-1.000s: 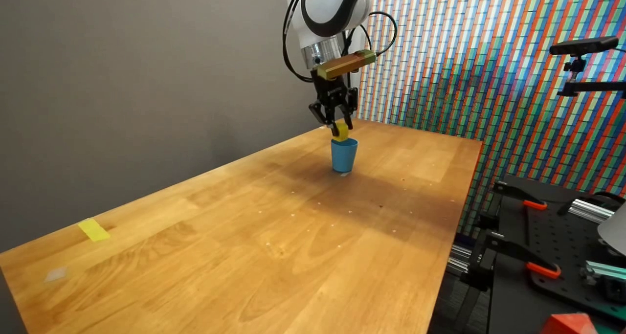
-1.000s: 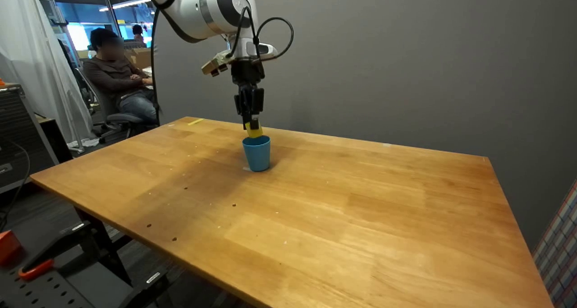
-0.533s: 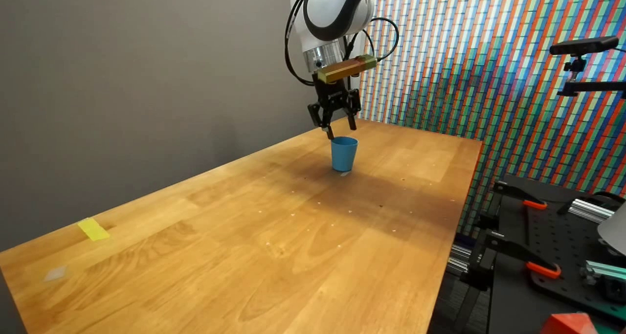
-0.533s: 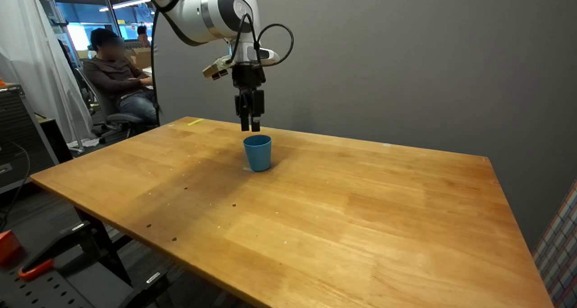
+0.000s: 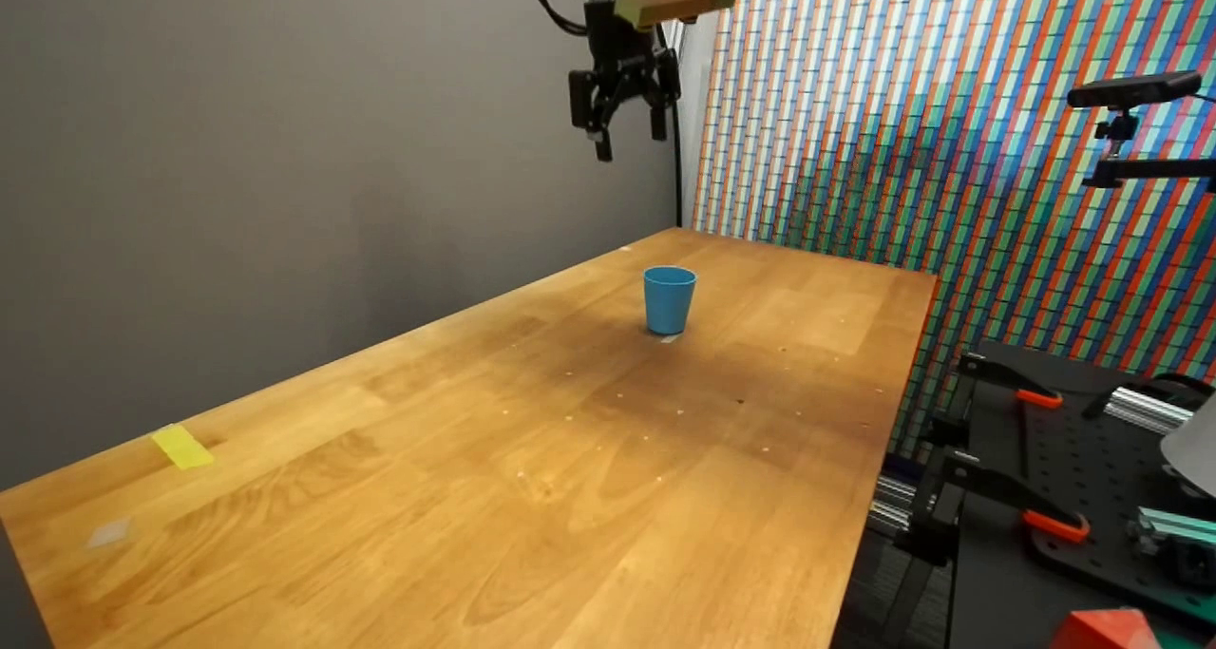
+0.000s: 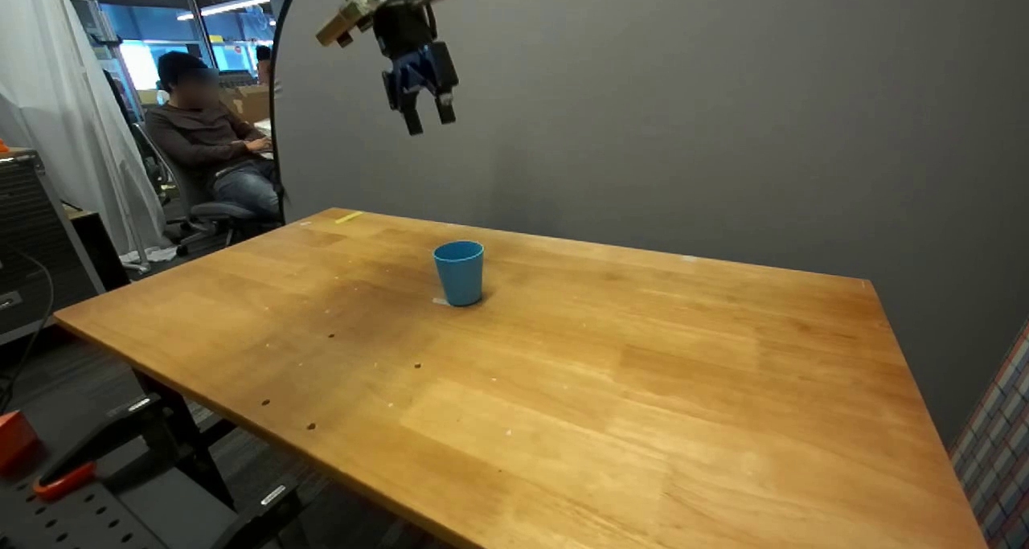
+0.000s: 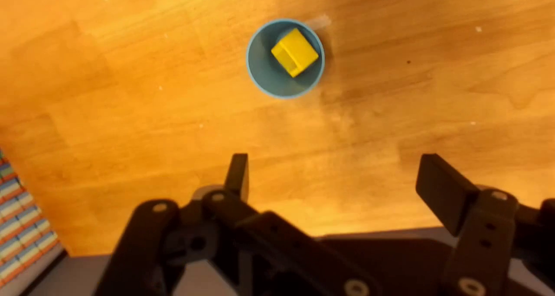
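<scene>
A blue cup [image 5: 669, 303] stands upright on the wooden table [image 5: 408, 497]; both exterior views show it. Looking down into the cup [image 7: 262, 66], the wrist view reveals a yellow block [image 7: 299, 50] lying inside, against one side of the wall. From outside, the cup's wall hides that block. My gripper [image 5: 632, 147] hangs well above the cup, touching nothing, its fingers spread wide. In an exterior view the gripper [image 6: 431, 124] is slightly tilted. Bare tabletop shows between the fingertips in the wrist view.
A grey wall runs along the table's back edge. Yellow tape [image 5: 182, 447] is stuck near one corner. Beside the table are a black bench with orange-tipped clamps [image 5: 1054, 525] and a camera on a stand [image 5: 1135, 88]. A seated person [image 6: 211, 135] is in the background.
One second ago the gripper held the yellow block at the cup's mouth. The fingers then opened, the block went into the cup, and the arm rose high above it. The cup stayed put.
</scene>
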`<state>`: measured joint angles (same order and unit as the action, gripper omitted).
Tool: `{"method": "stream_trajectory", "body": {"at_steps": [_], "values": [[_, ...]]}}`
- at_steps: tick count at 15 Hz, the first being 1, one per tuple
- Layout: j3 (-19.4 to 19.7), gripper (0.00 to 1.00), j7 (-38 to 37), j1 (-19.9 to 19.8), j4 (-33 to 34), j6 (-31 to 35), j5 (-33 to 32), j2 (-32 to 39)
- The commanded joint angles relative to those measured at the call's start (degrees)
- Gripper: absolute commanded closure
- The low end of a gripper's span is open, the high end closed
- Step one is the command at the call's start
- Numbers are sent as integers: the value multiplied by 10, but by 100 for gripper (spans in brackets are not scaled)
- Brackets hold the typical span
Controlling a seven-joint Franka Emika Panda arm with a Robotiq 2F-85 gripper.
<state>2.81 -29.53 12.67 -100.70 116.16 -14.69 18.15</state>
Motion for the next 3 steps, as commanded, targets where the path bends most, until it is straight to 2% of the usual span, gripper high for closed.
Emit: {"method": "stream_trajectory", "body": {"at_steps": [1, 3], "values": [[-21, 0, 11, -8, 0, -2, -7, -22], [-31, 0, 13, -8, -3, -12, -7, -43]]}}
